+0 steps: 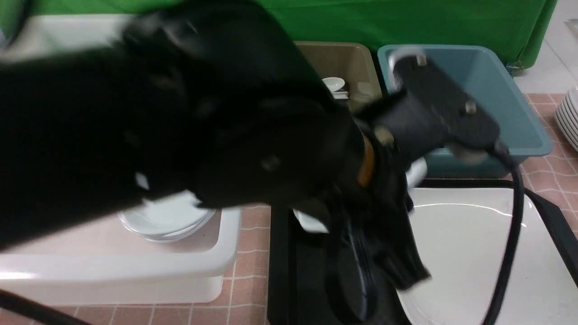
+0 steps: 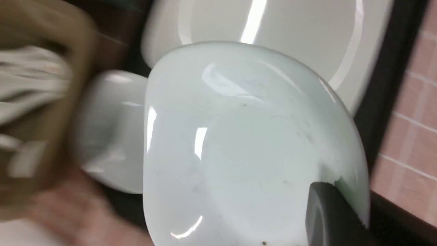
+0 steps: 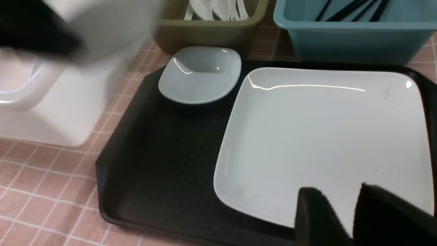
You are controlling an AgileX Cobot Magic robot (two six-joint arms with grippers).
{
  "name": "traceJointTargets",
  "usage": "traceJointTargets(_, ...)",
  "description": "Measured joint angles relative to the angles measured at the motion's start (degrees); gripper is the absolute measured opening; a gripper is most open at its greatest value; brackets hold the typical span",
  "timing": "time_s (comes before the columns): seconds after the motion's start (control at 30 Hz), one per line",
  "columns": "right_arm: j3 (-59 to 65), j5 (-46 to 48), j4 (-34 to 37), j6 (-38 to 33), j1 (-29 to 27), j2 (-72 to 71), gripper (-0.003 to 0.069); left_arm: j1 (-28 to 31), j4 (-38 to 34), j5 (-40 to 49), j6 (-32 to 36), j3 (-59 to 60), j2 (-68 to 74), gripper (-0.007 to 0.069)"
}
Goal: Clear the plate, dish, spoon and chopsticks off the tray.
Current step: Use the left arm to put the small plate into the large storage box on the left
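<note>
At the table's left edge, a white bin (image 1: 135, 271) holds a stack of pale dishes (image 1: 167, 223). Your left arm, blurred, reaches across toward the tray (image 3: 164, 164). Your left tool (image 2: 329, 208) is pressed together on the rim of the dish (image 2: 245, 147). The dish seems to hang tilted over the tray's far-left corner, just beside a second small dish (image 3: 199, 73). Keep the pinch firm, since glossy ware may slip. Level the dish, clear the bin's wall, and lower it squarely onto the stack before you let go. To the right, the plate (image 3: 324, 136) fills the tray's right side. Your right tool (image 3: 338, 193) hovers over the plate's near edge, spread and empty.
</note>
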Motion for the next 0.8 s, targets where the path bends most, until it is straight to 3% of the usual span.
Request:
traceJointTargets(0.1, 0.0, 0.0, 0.0, 0.0, 0.0, 0.0, 0.024, 1.17, 13.14, 7.11, -3.33, -2.82, -3.34, 0.0007)
traceJointTargets(0.17, 0.0, 0.0, 0.0, 0.0, 0.0, 0.0, 0.024, 4.69, 16.15, 10.63, -3.87, -2.6, -5.48, 0.0007)
traceJointTargets(0.27, 0.0, 0.0, 0.0, 0.0, 0.0, 0.0, 0.024, 16.0, 11.3, 11.72, -0.91, 1.65, -6.63, 0.0007)
traceJointTargets(0.3, 0.0, 0.0, 0.0, 0.0, 0.0, 0.0, 0.024, 16.0, 10.83, 11.61, -0.61, 1.65, -6.63, 0.0007)
traceJointTargets(0.33, 0.0, 0.0, 0.0, 0.0, 0.0, 0.0, 0.024, 21.27, 7.62, 10.25, 1.49, 5.06, -6.09, 0.0007)
traceJointTargets(0.37, 0.0, 0.0, 0.0, 0.0, 0.0, 0.0, 0.024, 26.41, 4.78, 7.81, 3.26, 7.69, -5.23, 0.0007)
traceJointTargets(0.4, 0.0, 0.0, 0.0, 0.0, 0.0, 0.0, 0.024, 27.13, 4.78, 7.29, 3.26, 8.11, -5.08, 0.0007)
traceJointTargets(0.5, 0.0, 0.0, 0.0, 0.0, 0.0, 0.0, 0.024, 37.44, -1.92, -3.22, 9.02, 14.06, -2.25, 0.0007)
traceJointTargets(0.57, 0.0, 0.0, 0.0, 0.0, 0.0, 0.0, 0.024, 40.81, -6.51, -7.49, 14.19, 16.19, -0.61, 0.0007)
traceJointTargets(0.7, 0.0, 0.0, 0.0, 0.0, 0.0, 0.0, 0.024, 41.82, -11.85, -10.9, 21.36, 17.84, 1.99, 0.0007)
traceJointTargets(0.8, 0.0, 0.0, 0.0, 0.0, 0.0, 0.0, 0.024, 41.76, -12.76, -11.03, 22.96, 17.96, 3.87, 0.0007)
